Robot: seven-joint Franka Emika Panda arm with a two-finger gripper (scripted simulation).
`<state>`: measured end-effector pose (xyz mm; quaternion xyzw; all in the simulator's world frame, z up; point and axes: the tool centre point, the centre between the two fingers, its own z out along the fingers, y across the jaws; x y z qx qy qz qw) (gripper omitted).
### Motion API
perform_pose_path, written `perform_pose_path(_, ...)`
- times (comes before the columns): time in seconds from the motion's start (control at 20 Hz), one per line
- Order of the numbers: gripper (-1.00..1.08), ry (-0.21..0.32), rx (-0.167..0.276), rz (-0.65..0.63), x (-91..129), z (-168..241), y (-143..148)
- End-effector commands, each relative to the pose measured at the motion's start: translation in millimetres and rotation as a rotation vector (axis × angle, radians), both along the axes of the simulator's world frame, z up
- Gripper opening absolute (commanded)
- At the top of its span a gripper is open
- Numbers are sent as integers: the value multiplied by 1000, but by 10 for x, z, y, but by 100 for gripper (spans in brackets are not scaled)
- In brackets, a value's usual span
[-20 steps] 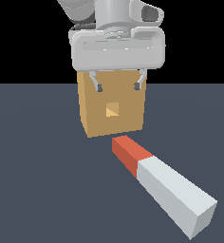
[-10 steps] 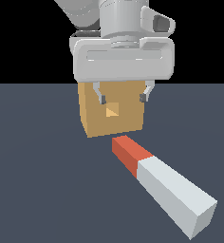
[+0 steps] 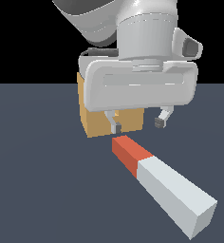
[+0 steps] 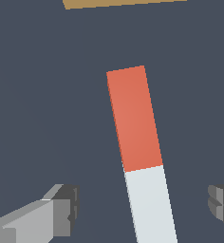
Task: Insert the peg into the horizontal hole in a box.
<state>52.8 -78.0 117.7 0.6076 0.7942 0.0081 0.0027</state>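
The peg (image 3: 166,187) lies flat on the dark floor, white with a red end (image 3: 129,151) that points toward the tan box (image 3: 97,124). The gripper (image 3: 137,124) hangs open above the peg's red end, in front of the box, and holds nothing. The gripper's body covers most of the box's front face, so the hole is hidden. In the wrist view the peg (image 4: 138,147) runs between the two spread fingers (image 4: 61,209), with the box's edge (image 4: 118,3) beyond the red end.
The dark grey floor (image 3: 38,190) spreads all around the peg and the box. The arm's large white hand (image 3: 140,88) fills the upper middle of the exterior view.
The gripper has moved away from the box toward the camera and now hangs over the peg's red end. It now hides the hole. Its fingers stay open.
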Motion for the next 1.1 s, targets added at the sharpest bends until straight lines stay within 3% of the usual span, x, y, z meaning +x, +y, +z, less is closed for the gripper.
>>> perform_pose_path(0.0, 100, 3, -2, 45, 84, -112, -124)
perform_pose_path(0.55, 100, 12, -9, 165, 356, -408, -435)
perform_pose_path(1.05, 100, 13, -11, 183, 406, -458, -478)
